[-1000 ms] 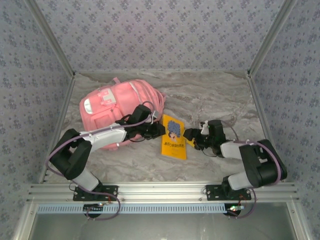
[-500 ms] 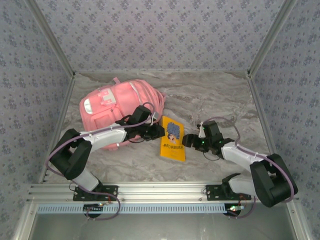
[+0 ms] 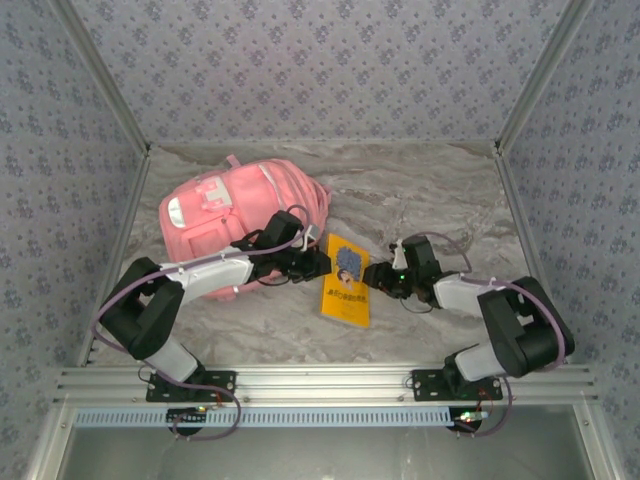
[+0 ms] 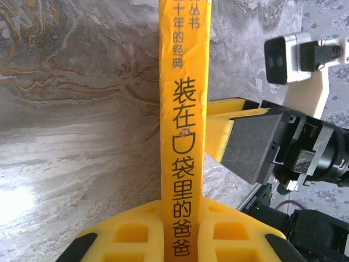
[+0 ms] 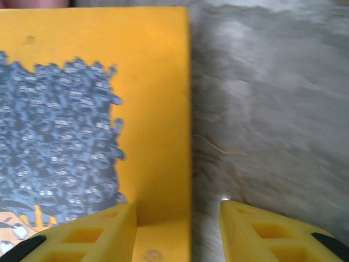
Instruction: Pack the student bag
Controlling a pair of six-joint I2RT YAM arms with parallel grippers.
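Shows the student bag, pink, lying flat at the back left of the table, well apart from the right arm. Shows a yellow book just beside the bag's near right corner, between the two arms.

Finds the left jaws pressed onto the book's spine, pinching it, at the end of the left arm, stretched across the bag's near edge. Finds the right jaws spread, straddling the book's right edge, one side over the cover and the other over bare table, neither clearly touching. Finds the book tipped up, not resting flat.

Reads as a handover, or a two-sided grip on the book, ahead of packing.

To do it well:
- Hold the left pinch firm to stop any swing.
- Slide the right jaws further in over the edge, squared to the cover, before closing.
- Close gently, clear of the left jaws.
- Look for an open zip on the bag first; cannot make one out from here.
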